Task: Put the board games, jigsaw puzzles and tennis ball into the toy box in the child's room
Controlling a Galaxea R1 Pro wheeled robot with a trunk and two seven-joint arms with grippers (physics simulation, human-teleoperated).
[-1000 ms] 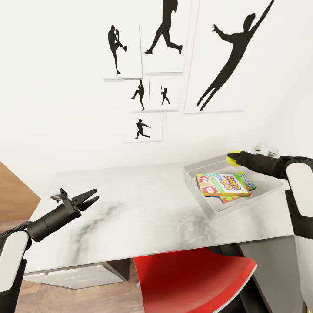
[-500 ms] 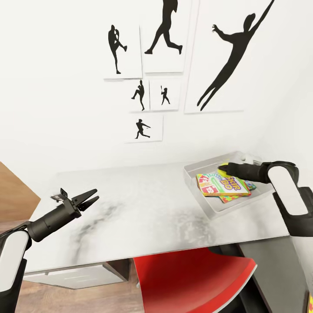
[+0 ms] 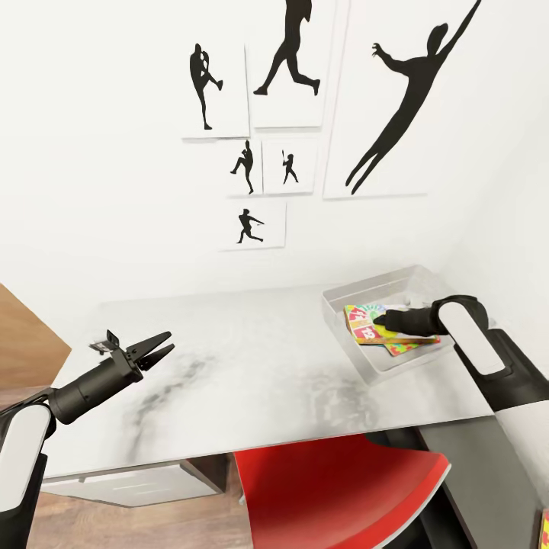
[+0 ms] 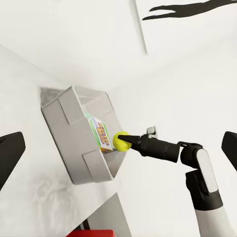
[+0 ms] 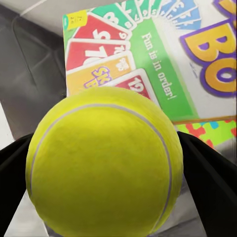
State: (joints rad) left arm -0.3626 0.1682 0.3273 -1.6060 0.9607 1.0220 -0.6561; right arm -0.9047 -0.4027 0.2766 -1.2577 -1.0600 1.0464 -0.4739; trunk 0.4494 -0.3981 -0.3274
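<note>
The right claw (image 4: 129, 141) grips the tennis ball (image 5: 102, 163) over the toy box (image 3: 352, 294) at the desk's (image 3: 252, 366) three o'clock, above the Skip-Bo game (image 5: 163, 64) and a puzzle (image 5: 210, 133). The left claw (image 3: 152, 349) hangs open, empty. By my reckoning, dropping the ball remains; other toys aren't accounted for.

The tennis ball (image 5: 103, 163) looks matt and felt-like with a pale seam. The Skip-Bo box (image 5: 163, 59) is smooth printed cardboard. The toy box (image 4: 69, 133) seems matt grey plastic; the bench (image 3: 252, 366) is smooth, smudged white.
</note>
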